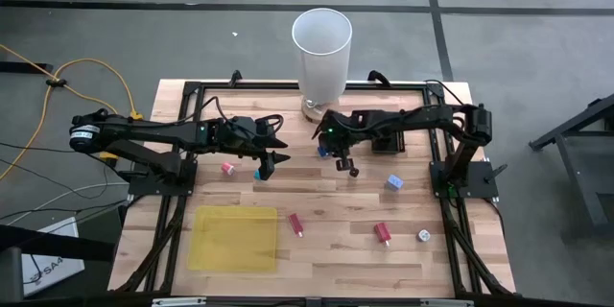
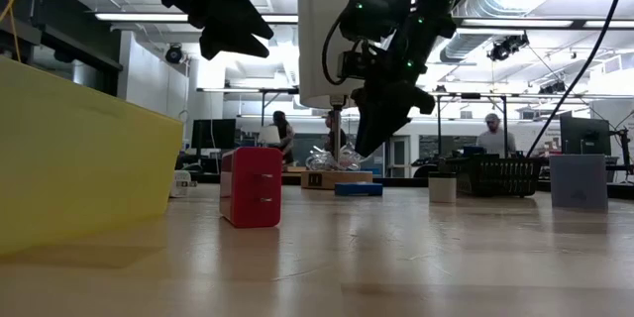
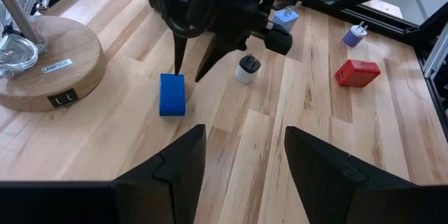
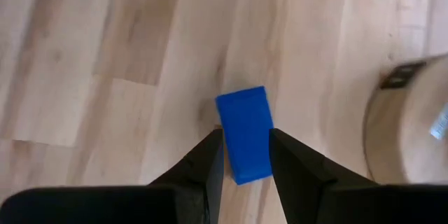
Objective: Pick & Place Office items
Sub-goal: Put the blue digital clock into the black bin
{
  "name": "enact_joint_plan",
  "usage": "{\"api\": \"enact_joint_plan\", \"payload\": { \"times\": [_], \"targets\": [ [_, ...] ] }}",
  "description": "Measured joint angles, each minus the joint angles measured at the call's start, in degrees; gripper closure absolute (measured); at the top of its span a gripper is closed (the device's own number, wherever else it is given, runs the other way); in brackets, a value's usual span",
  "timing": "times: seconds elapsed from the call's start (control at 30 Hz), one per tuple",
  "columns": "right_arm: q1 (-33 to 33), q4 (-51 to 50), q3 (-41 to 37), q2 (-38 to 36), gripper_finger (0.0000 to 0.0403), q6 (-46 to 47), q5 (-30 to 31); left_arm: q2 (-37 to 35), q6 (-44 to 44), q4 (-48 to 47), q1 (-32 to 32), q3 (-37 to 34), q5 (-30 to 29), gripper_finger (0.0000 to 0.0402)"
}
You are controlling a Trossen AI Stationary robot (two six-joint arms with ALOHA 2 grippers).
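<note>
Step in hand: lining up on the blue block (image 4: 244, 134), judged; nothing lifted yet.
Right gripper (image 4: 245, 155): my fingers stand a little apart, one on each side of the block's near end in the right wrist view. I hold nothing; the block lies flat on the table (image 1: 336, 240) under my raised tips.
Blue block, location: centre of the high view, just below the round wooden base (image 3: 42, 70) of the tall white cylinder (image 1: 321, 53).
Left gripper (image 1: 271, 161): about half open, empty, raised left of centre in the high view.
Other items: 1 pink piece (image 1: 227, 167) beside my left gripper, 2 red pieces (image 1: 295, 223) lower centre, 1 whitish round (image 1: 422, 236) lower right, 1 pale blue block (image 1: 394, 181) right of centre.
Yellow bin (image 1: 233, 239): lower left, bare.
Next move, judged: come straight down, keep the block centred between the fingers, then close on its narrow sides. The wooden base is near; I must not brush it.
</note>
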Motion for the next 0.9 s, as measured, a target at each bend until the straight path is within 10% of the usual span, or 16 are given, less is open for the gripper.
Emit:
{"api": "enact_joint_plan", "payload": {
  "times": [0.9],
  "targets": [
    [-2.83,8.38,-6.19,-0.07,0.0300,-0.06,-2.26,0.00,0.00,0.00,0.02,0.00,0.00,0.0212]
  ]
}}
